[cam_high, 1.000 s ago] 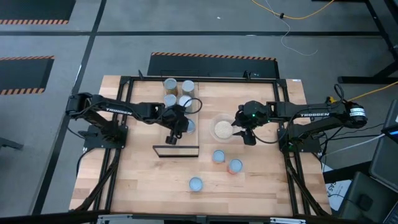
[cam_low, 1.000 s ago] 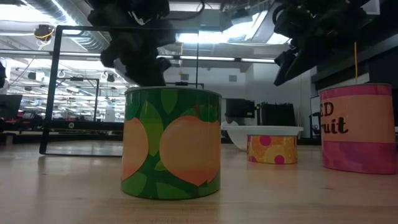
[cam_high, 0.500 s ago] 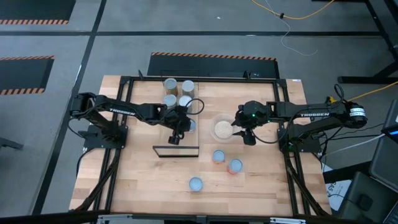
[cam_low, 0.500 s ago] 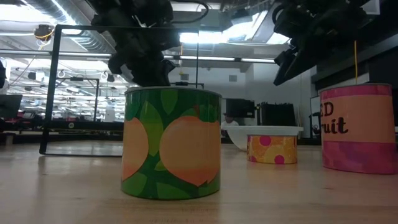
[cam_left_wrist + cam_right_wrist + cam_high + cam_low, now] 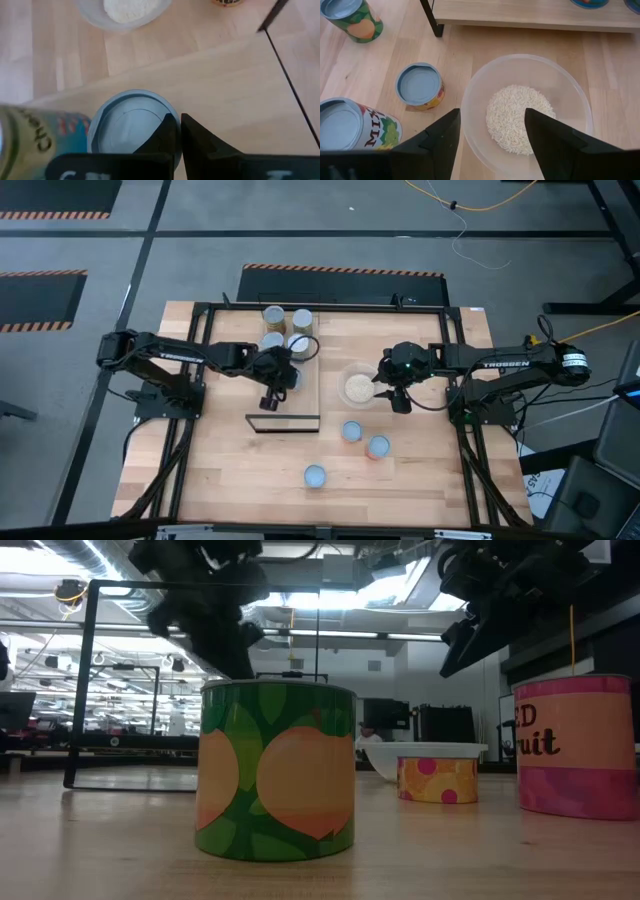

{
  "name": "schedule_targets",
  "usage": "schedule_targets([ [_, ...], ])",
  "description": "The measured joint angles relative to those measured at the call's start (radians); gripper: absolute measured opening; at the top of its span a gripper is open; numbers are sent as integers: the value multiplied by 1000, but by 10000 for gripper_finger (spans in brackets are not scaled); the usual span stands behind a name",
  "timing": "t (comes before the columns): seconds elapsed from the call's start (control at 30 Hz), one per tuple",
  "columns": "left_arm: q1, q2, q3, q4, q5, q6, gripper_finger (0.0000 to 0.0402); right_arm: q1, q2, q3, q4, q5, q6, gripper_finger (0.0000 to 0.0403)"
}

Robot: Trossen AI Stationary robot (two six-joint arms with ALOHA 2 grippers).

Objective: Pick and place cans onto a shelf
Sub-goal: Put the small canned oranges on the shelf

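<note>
The shelf [image 5: 306, 402] is a light-wood board with a black frame at its near end. Several cans stand at its far end [image 5: 287, 328]. One more can, with a pale-blue top [image 5: 127, 125], stands upright farther along the shelf. My left gripper [image 5: 177, 127] is shut, with its tips over that can's rim. Three cans [image 5: 351, 430] [image 5: 377, 446] [image 5: 314, 474] stand on the table. My right gripper [image 5: 492, 125] hangs open above the clear bowl of rice [image 5: 570, 90]. My left gripper's shut fingertips [image 5: 170, 131] stand over the near rim of the pale-blue-topped can [image 5: 150, 102], slanting down from the table's left side. Whether they touch the rim, I cannot tell. The can stands upright on the shelf.
A can with a printed label [image 5: 30, 142] stands right beside the pale-blue-topped one. In the low view a green can [image 5: 277, 770] stands nearest. An orange-pink one [image 5: 437, 780] and a pink one [image 5: 575, 745] stand to its right.
My left gripper has shut its fingers over the pale-blue-topped can's rim. It has drawn back toward the table's left edge and risen a little. The pale-blue-topped can has stayed on the shelf.
</note>
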Motion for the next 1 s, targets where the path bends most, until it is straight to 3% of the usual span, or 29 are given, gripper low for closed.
schedule_targets([
  [0.4, 0, -148, 0, -262, -20, 42, 5, 0, 0, 0, 2, 0, 0, 225],
  [1.0, 39, -148, -95, -183, -13, 76, 14, 0, 0, 0, 7, 0, -3, 225],
])
